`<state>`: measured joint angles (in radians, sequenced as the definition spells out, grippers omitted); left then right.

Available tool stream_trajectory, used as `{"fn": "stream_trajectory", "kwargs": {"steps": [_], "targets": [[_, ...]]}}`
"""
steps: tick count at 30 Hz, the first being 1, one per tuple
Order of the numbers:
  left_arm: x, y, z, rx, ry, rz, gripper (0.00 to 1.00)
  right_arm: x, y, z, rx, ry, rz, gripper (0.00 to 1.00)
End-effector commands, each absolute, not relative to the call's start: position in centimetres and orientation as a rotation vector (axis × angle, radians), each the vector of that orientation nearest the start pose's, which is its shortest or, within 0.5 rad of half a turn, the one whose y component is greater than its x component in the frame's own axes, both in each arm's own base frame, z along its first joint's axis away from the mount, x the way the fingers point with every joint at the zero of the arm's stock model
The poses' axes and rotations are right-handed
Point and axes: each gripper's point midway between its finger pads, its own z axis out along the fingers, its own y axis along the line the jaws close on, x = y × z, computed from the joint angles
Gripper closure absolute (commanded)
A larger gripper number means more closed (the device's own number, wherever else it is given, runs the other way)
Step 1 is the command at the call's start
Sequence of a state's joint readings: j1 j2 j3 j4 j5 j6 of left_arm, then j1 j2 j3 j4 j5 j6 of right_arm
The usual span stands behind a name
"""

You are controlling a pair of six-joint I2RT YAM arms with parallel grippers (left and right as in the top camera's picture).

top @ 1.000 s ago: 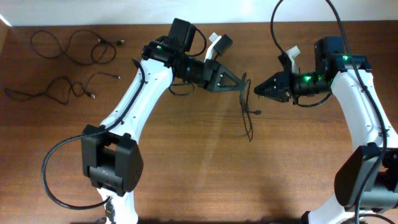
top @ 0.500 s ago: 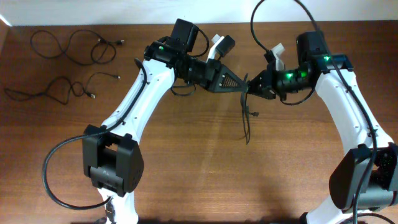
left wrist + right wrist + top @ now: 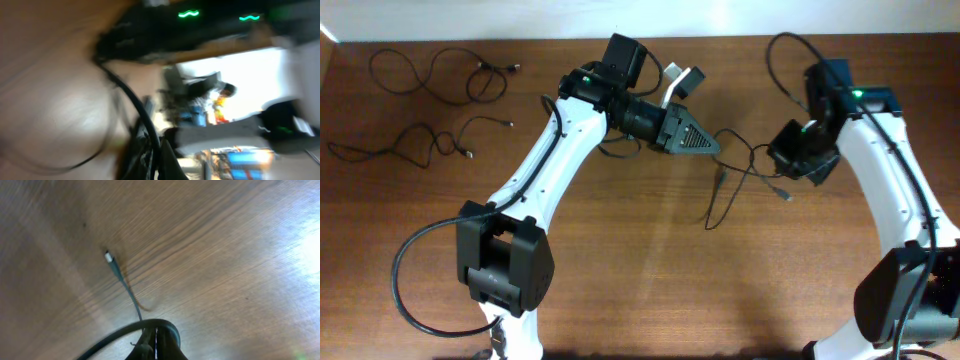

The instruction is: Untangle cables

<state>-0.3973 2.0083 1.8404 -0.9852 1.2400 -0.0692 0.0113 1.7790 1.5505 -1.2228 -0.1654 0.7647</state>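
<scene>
- Overhead: the left gripper (image 3: 716,149) reaches over the middle of the table (image 3: 620,290), nearer its far edge. Its jaws are clenched on the tangled cable (image 3: 732,187).
- Overhead: the right gripper (image 3: 788,168) sits toward the right edge, and its jaws are also pressed together on that cable. The cable runs in slack bends between the two tools. One strand trails down onto the wood toward the near edge, and a small plug end (image 3: 784,192) lies just beside the right gripper.
- Overhead: two more cords lie apart from this one by the far-left corner. The upper cable (image 3: 498,68) is close to the far edge in loose loops. The lower cable (image 3: 492,121) is a wavy line just nearer, beside the left edge.
- Left wrist: the picture is badly blurred. A black cable (image 3: 132,107) comes down from the upper left to the left gripper (image 3: 151,162) at the bottom edge. The jaw tips themselves are too smeared to make out here.
- Right wrist: the right gripper (image 3: 154,342) is pinched tight over a black loop of the cable (image 3: 121,280). A thin strand runs from the loop across the bare table (image 3: 225,240) and ends in a light-tipped plug (image 3: 107,256) resting on the wood.
</scene>
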Motion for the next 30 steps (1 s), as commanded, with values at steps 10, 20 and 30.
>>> {"fn": "stream_trajectory", "kwargs": {"steps": [10,20,30], "targets": [[39.0,-23.1,16.9,0.385,2.835,-0.737,1.0,34.6,-3.9,13.1,1.368,2.784,0.377,0.96],[33.2,-32.1,27.7,0.902,2.201,-1.812,1.0,37.1,6.6,18.2,0.487,2.752,1.213,0.95],[31.6,-32.7,30.5,0.989,2.007,-2.013,1.0,37.2,11.1,20.7,0.255,2.646,1.455,0.87]]}}
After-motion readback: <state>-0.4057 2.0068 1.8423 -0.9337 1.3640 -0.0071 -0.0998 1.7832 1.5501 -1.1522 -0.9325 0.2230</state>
